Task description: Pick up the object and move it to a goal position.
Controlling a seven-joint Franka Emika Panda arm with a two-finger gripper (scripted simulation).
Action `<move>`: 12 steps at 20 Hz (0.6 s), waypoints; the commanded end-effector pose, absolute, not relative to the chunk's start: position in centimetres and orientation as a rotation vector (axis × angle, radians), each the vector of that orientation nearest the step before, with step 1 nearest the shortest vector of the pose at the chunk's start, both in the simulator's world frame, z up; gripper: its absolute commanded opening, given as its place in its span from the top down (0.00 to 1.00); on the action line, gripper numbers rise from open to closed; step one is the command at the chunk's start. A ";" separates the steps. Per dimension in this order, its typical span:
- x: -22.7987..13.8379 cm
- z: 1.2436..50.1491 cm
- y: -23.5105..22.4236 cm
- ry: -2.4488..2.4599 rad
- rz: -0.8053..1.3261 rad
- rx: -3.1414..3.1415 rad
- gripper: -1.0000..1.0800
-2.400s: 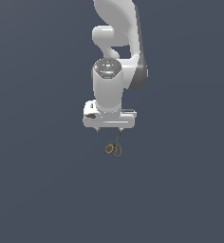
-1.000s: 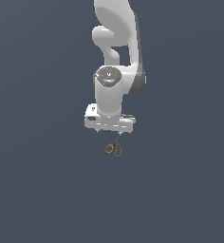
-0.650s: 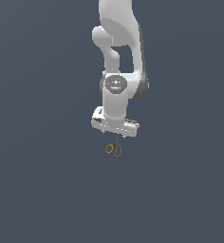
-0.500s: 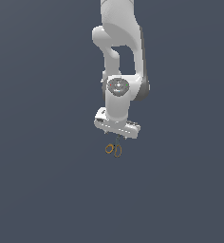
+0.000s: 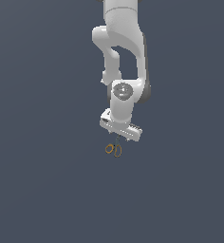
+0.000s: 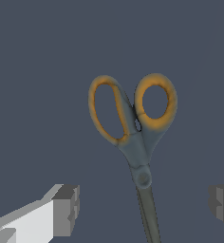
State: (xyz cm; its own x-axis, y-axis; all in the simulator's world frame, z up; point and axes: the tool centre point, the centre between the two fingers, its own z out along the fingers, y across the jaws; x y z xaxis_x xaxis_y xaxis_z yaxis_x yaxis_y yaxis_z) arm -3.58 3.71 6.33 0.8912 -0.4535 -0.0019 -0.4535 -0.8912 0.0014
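**Hovering over the scissors**

Lying flat on the dark bench (image 5: 47, 190), the scissors (image 6: 133, 137) sit just below the arm's wrist in the exterior view. The fingers (image 6: 66, 209) stand spread wide, one either side of the blades, touching neither.

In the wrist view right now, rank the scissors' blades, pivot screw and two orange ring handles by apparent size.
1. Two orange ring handles, together the largest.
2. Blades, narrow and cut off by the frame edge, so their full size is unsure.
3. Pivot screw, smallest.
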 end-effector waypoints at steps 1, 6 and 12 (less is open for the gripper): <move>-3.7 6.0 3.9 -0.763 -0.001 3.047 0.04; -3.8 5.8 4.0 -0.771 -0.001 3.045 0.04; -3.9 4.7 4.0 -0.772 -0.001 3.045 0.04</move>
